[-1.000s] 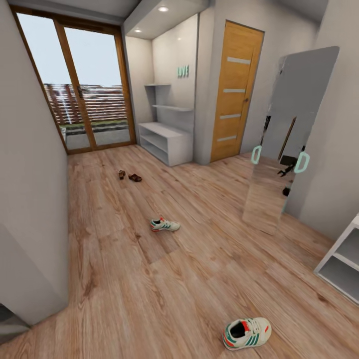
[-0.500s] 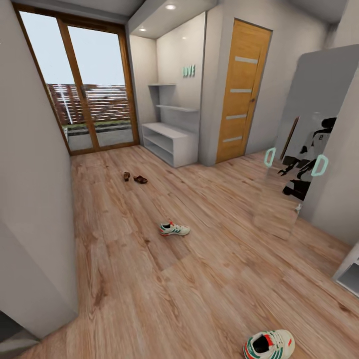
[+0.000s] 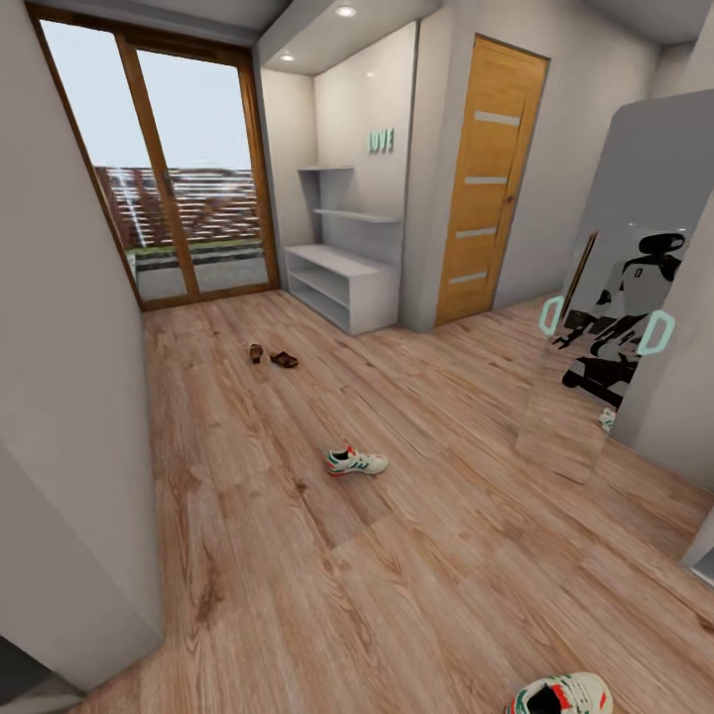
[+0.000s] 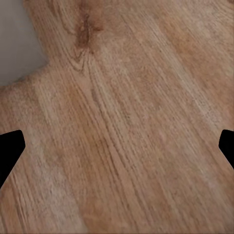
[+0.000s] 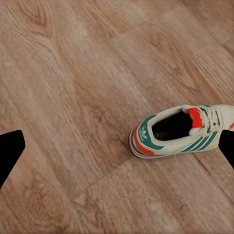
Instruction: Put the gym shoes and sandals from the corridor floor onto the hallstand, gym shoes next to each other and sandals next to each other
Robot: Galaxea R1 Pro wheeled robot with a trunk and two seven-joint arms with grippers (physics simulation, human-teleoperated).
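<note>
**Head view takes in the whole corridor; wrist views look down at the planks**

Head view shows the corridor floor (image 3: pixel 397 516) as a broad run of wood planks, widest in the foreground and narrowing toward the wood-framed glass door (image 3: pixel 164 164) at the far end. A white wall (image 3: pixel 69 397) hems in the left side. On the right stand a tall leaning mirror (image 3: pixel 615 297) and, behind it, an orange wooden door (image 3: pixel 489 178). The hallstand (image 3: pixel 342 283) sits in the far alcove beside the glass door, its two low shelf levels open to the floor and staggered wall shelves above it.

Open floor lies between all the shoes. One gym shoe (image 3: pixel 355 461) rests mid-corridor, well apart from every wall. The second gym shoe (image 3: pixel 560 696) is cut by the bottom edge of the head view; the right wrist view shows all but its toe, lying upright on the planks with its heel toward the middle of that picture. The two sandals (image 3: pixel 271 355) lie just beside each other on the floor, nearer the hallstand than the gym shoes are.

Left wrist view shows bare planks and a grey wall corner (image 4: pixel 17 41). The left hand (image 4: pixel 117 146) and the right hand (image 5: pixel 117 151) each have their black fingertips set wide apart, holding nothing.
</note>
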